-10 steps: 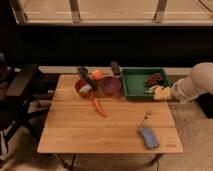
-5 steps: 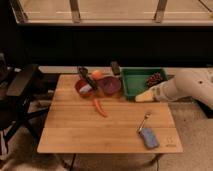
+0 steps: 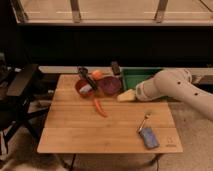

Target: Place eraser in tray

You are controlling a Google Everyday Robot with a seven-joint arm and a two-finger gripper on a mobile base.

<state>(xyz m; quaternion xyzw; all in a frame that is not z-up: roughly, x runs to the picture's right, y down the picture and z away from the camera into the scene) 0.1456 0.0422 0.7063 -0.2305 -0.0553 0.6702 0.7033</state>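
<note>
The eraser (image 3: 115, 68), a small dark block, stands at the table's back edge, between an orange fruit (image 3: 97, 74) and the left end of the green tray (image 3: 133, 76). The tray sits at the back right of the table, and my white arm covers its right part. My gripper (image 3: 125, 96) is well above the table, just in front of the tray's left front corner and right of the purple bowl (image 3: 111, 85). It is well short of the eraser and holds nothing that I can see.
A red bowl (image 3: 83, 89) with a black-handled utensil (image 3: 83, 77) stands left of the purple bowl. A red-orange chilli or carrot (image 3: 100, 107) lies mid-table. A blue object (image 3: 149, 138) and a small utensil (image 3: 144, 120) lie at the front right. A dark chair (image 3: 22, 85) stands on the left.
My arm has swung left, from over the tray's right side to in front of the tray's left corner near the purple bowl. The objects on the table have not moved.
</note>
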